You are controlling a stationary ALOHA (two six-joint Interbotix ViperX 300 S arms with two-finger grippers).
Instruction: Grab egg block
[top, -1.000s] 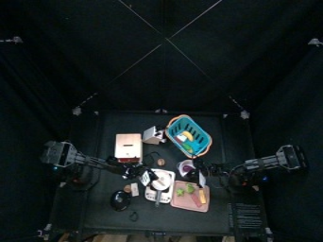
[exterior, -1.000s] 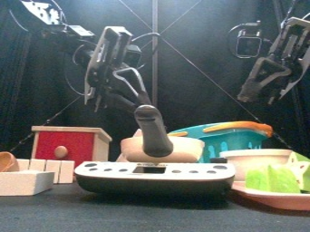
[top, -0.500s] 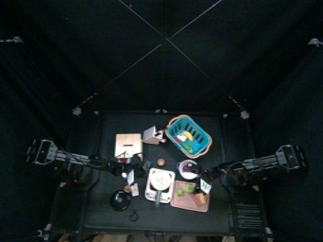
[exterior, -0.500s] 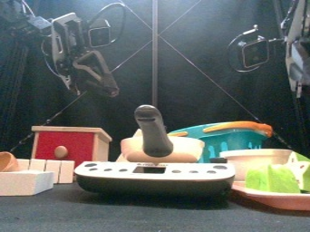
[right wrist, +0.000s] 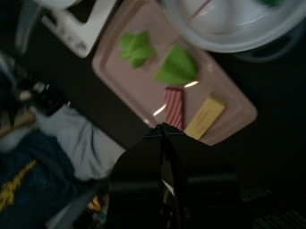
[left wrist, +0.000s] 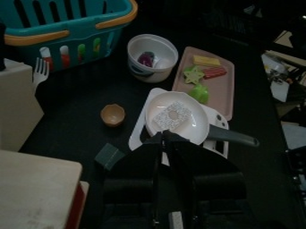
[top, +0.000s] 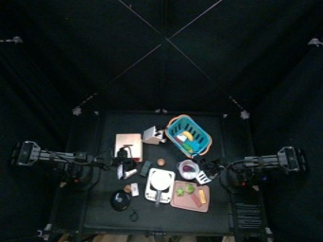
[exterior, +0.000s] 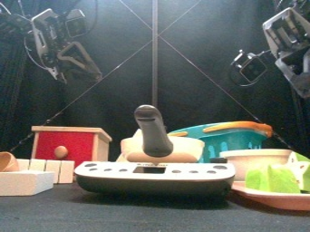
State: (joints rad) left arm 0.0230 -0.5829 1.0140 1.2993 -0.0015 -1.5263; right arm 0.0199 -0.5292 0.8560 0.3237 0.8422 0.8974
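Observation:
A pale fried-egg piece (left wrist: pixel 177 116) lies in a white pan (left wrist: pixel 203 134) with a dark handle; I take it for the egg block. The top view shows the pan (top: pixel 161 184) at the table's front middle. In the front view a black handle (exterior: pixel 149 131) stands up over a white base. My left gripper (left wrist: pixel 165 141) is shut and empty, high and left of the pan (exterior: pixel 67 53). My right gripper (right wrist: pixel 162 128) is shut and empty, high at the right (exterior: pixel 285 41), over a pink tray (right wrist: pixel 233 107).
A teal basket (top: pixel 190 134) stands at the back right and a red box (top: pixel 128 145) at the back left. A white bowl (left wrist: pixel 152 52) sits beside the pink tray (left wrist: pixel 221 89) of green pieces. A small brown cup (left wrist: pixel 113 114) lies near the pan.
My left arm has drawn back from over the pan to the upper left. My right arm has pulled back toward the right.

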